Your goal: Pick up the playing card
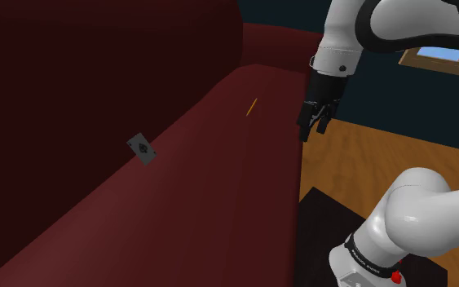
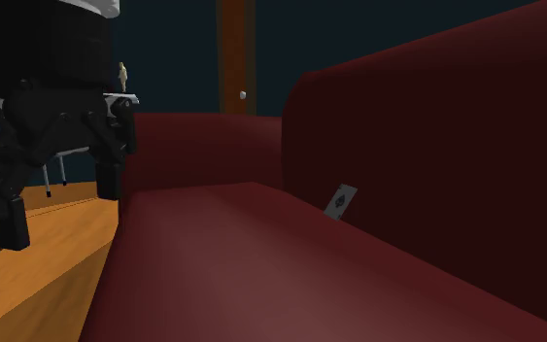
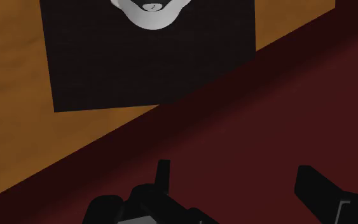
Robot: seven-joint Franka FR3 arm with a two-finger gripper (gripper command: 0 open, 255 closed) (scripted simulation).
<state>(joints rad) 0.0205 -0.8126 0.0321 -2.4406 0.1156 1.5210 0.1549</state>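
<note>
A small grey playing card [image 1: 141, 148] with a dark pip leans upright against the backrest of a dark red sofa [image 1: 211, 196], where seat and back meet. It also stands out in the second exterior view, card [image 2: 339, 201] tilted against the back cushion. My black gripper [image 1: 312, 130] hangs above the seat's front edge, well off to the shoulder view's right of the card. Its fingers stand apart with nothing between them, as the wrist view's gripper [image 3: 234, 179] shows over the red seat [image 3: 285, 114]. In the second exterior view the gripper [image 2: 60, 199] hovers at the sofa's front edge.
A thin yellow stick [image 1: 252, 106] lies on the seat toward the far armrest [image 1: 276, 41]. Wooden floor [image 1: 374, 155] runs along the sofa's front. The black stand [image 3: 152, 63] sits on that floor under the arm's base. A small table [image 2: 62, 160] stands behind.
</note>
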